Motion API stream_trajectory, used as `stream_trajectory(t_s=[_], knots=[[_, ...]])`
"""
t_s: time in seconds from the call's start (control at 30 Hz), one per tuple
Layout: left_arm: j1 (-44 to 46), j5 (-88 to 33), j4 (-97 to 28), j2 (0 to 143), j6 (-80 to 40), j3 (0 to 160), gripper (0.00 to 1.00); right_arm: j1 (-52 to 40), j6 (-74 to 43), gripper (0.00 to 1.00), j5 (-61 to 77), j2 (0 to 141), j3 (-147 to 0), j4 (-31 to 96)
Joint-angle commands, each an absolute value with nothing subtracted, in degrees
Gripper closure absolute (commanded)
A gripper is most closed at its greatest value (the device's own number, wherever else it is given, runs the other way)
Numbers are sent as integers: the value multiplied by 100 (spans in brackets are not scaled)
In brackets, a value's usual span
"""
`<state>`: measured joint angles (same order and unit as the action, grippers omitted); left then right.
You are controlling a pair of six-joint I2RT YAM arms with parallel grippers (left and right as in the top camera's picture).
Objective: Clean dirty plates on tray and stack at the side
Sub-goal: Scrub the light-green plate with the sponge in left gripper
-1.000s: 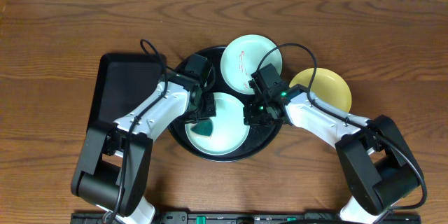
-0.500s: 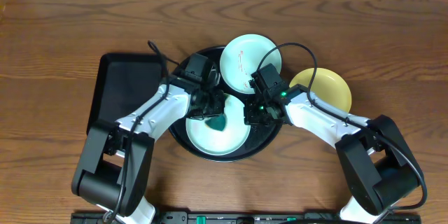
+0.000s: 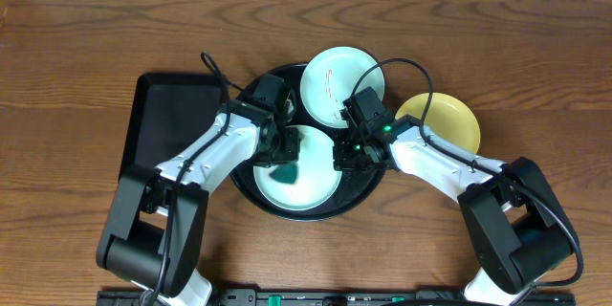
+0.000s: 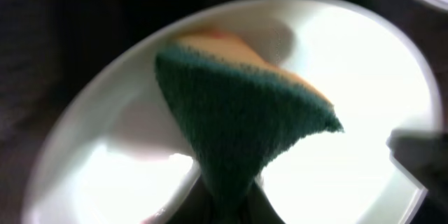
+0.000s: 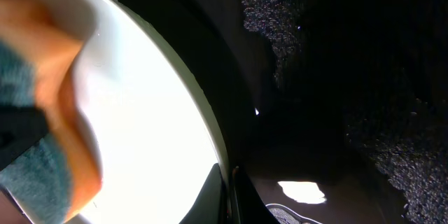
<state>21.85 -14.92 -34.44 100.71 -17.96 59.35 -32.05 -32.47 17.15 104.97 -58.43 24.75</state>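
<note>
The round black tray holds two aqua plates. The near plate lies at its front; the far plate, with thin red smears, sits on its back rim. My left gripper is shut on a green and orange sponge pressed on the near plate; the sponge is in the middle of the left wrist view. My right gripper is shut on the near plate's right rim. The pale yellow plate lies on the wood at the right of the tray.
A rectangular black tray lies left of the round tray. Bare brown wood tabletop lies all round. Both arms' cables arch over the tray's back.
My left gripper moved the sponge right across the near plate, then back left and slightly nearer. My right gripper and the plates have stayed put.
</note>
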Motion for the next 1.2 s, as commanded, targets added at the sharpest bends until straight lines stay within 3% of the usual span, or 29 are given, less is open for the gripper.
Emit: stream_trajectory(t_s=[0.0,0.53,1.0,1.17], knots=[[2139,-764,-3975,10073,-1761,5916,92,-3197,-3317,99,1481,10514,-5898,2471],[3326,-1041,-3743,10103,-1831,5905,93,-3192,-3315,99,1435,10514,-5898,2506],[2123,-932,-2869,10103,-2084,6093,93,-3192,-3317,99,1437,10514,-5898,2506],[1927,-180,-3035,10103,-2082,6088,93,-3192,-3317,99,1437,10514,-5898,2512]])
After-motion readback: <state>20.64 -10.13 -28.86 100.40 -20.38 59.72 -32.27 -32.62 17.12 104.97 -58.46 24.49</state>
